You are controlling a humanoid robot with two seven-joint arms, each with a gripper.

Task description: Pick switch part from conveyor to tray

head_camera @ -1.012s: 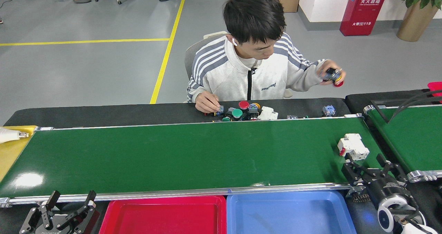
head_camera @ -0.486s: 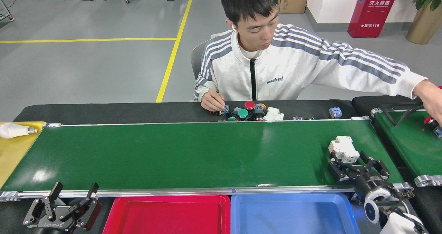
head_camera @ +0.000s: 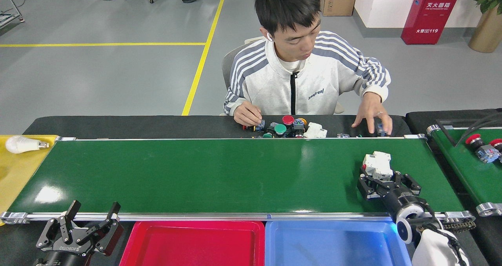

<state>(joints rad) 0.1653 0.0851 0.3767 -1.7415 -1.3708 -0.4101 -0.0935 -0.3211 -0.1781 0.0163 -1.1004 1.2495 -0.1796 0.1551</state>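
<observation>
A white switch part (head_camera: 377,164) with a red tab lies on the right end of the glossy green conveyor (head_camera: 204,175). My right gripper (head_camera: 385,178) is closing over the belt. Its black fingers stand on either side of the part's near end to grip it. My left gripper (head_camera: 92,215) is open and holds nothing; it sits just in front of the conveyor's near rail at the far left. In front of the rail sit a red tray (head_camera: 157,246) and a blue tray (head_camera: 333,246), with nothing in the parts I can see.
A person sits behind the conveyor, both hands (head_camera: 370,117) on the black table by a pile of switch parts (head_camera: 288,128). A light bulb (head_camera: 23,143) lies on a yellow surface at left. A smaller green belt (head_camera: 466,164) at right carries red button parts (head_camera: 480,146).
My right gripper has moved left and forward until its fingers flank the switch part, which has drifted left. The person's arm left the right belt and returned to the table. The left gripper has not changed.
</observation>
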